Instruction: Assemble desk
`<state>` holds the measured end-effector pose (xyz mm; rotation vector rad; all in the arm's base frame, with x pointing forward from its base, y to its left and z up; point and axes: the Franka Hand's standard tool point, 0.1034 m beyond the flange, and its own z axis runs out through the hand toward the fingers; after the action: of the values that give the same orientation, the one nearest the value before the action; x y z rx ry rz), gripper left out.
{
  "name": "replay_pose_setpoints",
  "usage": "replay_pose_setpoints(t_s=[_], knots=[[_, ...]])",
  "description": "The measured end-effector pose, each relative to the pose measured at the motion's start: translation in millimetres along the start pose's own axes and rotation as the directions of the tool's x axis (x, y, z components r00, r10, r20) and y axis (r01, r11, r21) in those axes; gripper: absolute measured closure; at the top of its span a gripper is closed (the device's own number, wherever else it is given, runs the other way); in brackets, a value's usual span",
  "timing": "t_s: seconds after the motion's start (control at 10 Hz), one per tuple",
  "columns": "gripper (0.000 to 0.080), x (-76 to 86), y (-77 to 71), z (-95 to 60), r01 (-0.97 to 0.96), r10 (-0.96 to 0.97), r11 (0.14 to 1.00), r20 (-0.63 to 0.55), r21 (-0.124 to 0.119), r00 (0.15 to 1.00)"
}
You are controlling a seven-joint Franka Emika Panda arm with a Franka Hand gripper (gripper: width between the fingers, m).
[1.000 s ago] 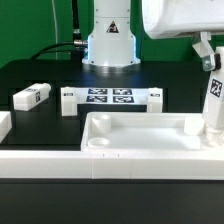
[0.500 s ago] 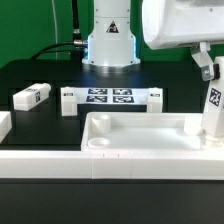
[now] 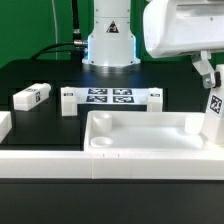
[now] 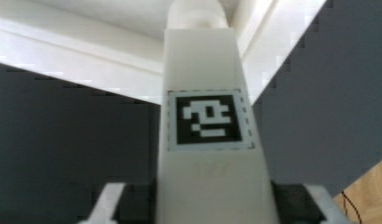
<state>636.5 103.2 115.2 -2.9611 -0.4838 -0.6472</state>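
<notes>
Hanging straight out from the jaws, the leg (image 3: 214, 118) is a short white block with a square tag on the face turned to the wrist camera (image 4: 209, 120). Its long axis runs on in line with the fingers, away from the gripper (image 3: 208, 82) and down toward the table, close to upright with perhaps a slight lean. The jaws are pinching it near its upper end. In the wrist view one of the fingers (image 4: 120, 206) shows on each flank of the block, pressed against its sides, so the leg sits centred between them.

Directly beyond the leg's free end, on the far side from the jaws, lies the desk top (image 3: 130, 160), a wide rimmed tray flat on the table. The leg comes down over the tray's corner at the exterior view's right. Whether its foot already touches the tray I cannot tell, since the rim and the frame edge hide the meeting point. My judgement is that the coming move turns on keeping this axis square to the tray while the foot seats in that corner.

Well apart from the jaws, toward the exterior view's left, a second leg (image 3: 32, 96) lies on its side, with the marker board (image 3: 110, 98) between.
</notes>
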Motion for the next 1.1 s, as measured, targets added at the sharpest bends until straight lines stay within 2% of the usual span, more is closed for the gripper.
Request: replay_pose_setpoints(t_s=[0.5, 0.6, 0.7, 0.8, 1.1], knots=[[0.0508, 2.3, -0.4, 1.0, 0.0, -0.001, 1.0, -0.036, -0.008, 0.999], [0.0296, 2.2, -0.4, 1.0, 0.0, -0.001, 1.0, -0.036, -0.008, 0.999], [0.0296, 2.2, -0.5, 1.1, 0.0, -0.001, 1.0, -0.036, -0.008, 0.999], [0.0178, 2.2, -0.5, 1.1, 0.0, -0.001, 1.0, -0.036, -0.008, 0.999], [0.0152, 6.2, 0.4, -6.3, 0.002, -0.002, 1.0, -0.029, -0.008, 1.0]])
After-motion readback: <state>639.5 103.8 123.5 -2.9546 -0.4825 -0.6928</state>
